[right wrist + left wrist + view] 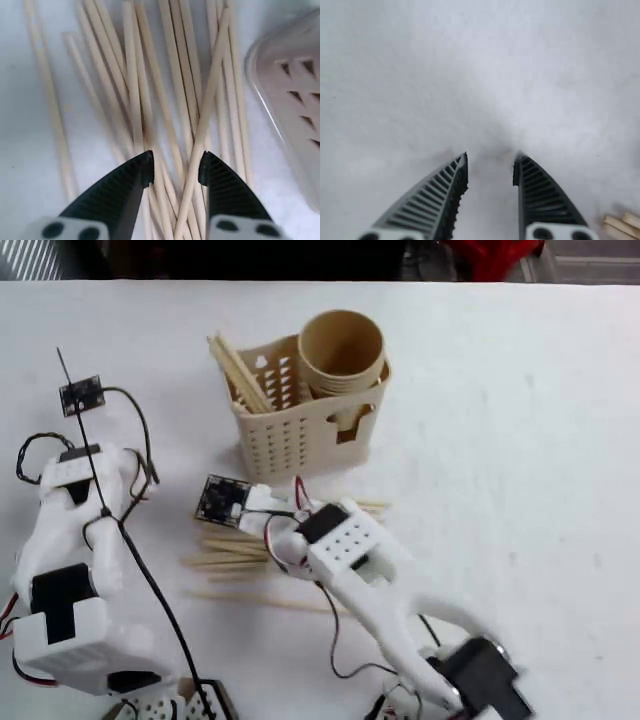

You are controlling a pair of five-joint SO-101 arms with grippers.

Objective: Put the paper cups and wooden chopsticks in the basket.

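While the cups (342,350) sit nested in the basket (300,435), the high view shows loose chopsticks (232,555) on the table (520,440) just beside it. Left wrist view: the left gripper (490,167) parted over bare table, empty. Right wrist view: the right gripper (176,167) half-open above the pile — gathering is in hand, I'd judge; next, lower and pinch — basket wall close alongside, free room opposite.

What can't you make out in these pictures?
1. High view: how many paper cups sit nested in the basket; each hides the next.
2. High view: how many loose chopsticks there are; the right arm covers the pile.
3. Left wrist view: chopstick ends cut off by the picture's edge.
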